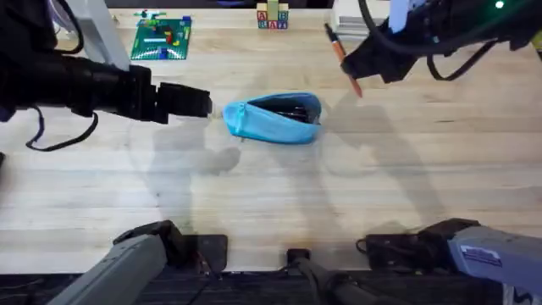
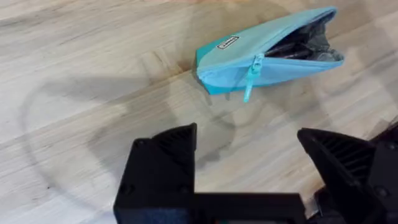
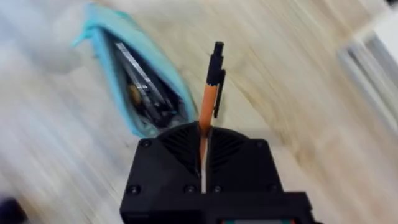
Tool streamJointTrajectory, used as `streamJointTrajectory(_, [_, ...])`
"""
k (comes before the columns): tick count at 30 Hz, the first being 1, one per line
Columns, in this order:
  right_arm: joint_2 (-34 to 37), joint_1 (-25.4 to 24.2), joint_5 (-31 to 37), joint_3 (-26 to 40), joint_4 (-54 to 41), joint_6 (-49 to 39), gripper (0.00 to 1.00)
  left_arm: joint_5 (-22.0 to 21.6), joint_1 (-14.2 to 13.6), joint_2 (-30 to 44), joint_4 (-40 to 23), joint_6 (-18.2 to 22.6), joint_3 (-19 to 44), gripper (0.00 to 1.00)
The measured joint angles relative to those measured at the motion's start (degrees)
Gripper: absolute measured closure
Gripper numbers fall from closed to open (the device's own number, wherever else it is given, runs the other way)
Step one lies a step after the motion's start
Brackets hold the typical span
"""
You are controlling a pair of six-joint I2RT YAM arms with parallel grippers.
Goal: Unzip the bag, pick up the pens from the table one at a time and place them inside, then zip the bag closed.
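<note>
Bag (image 1: pixel 275 119) lies on the table (image 1: pixel 254 203), roughly mid-table, its pointed zipped end toward the left arm. It is light blue, and the zipper is already run open along most of its length. The mouth gapes on the side away from the arm bases, and dark slim items show inside, most likely pens already stowed, though I cannot count them. The zipper pull (image 2: pixel 252 71) hangs down the near flank of the bag.

Right gripper (image 1: pixel 373 58) is raised above the table, beyond and to the right of the bag, fingers clamped together on an orange pen (image 1: pixel 345 61). The pen has a black clip and cap end sticking out past the fingers, and its long axis points past the bag's open mouth.

Left gripper (image 1: pixel 196 102) hovers just left of the bag's pointed end, not touching it. Its fingers stand wide apart with nothing between them.

I see no other loose pens on the table near the bag.

Progress, as I judge it:
- Unzipping is done.
- Some pens appear to be in.
- The held pen is the one in hand and is not yet in the bag.
- Left to do: carry that pen to the opening, let it go inside, then zip the bag shut. The left gripper looks placed to steady the bag's end for that.
</note>
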Motion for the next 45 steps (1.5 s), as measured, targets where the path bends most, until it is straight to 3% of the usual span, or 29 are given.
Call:
streamJointTrajectory(6, [0.0, 0.0, -10.1, 0.0, 0.0, -14.4, 0.969, 0.0, 0.0, 0.0, 0.0, 0.0, 0.0, 0.006])
streamJointTrajectory(12, [0.6, 0.2, -15.2, 0.0, 0.1, -21.4, 0.969, 0.0, 0.0, 0.0, 0.0, 0.0, 0.0, 0.006])
streamJointTrajectory(25, [10.7, 3.7, -21.4, 0.0, 0.4, -27.5, 0.969, 0.0, 0.0, 0.0, 0.0, 0.0, 0.0, 0.006])
streamJointTrajectory(38, [22.0, 5.9, -21.9, 0.0, 4.0, -30.1, 0.969, 0.0, 0.0, 0.0, -0.2, 0.0, 0.0, 0.006])
streamJointTrajectory(45, [24.3, 5.9, -21.9, 0.0, 4.0, -30.0, 0.969, 0.0, 0.0, 0.0, -0.3, 0.0, 0.0, 0.006])
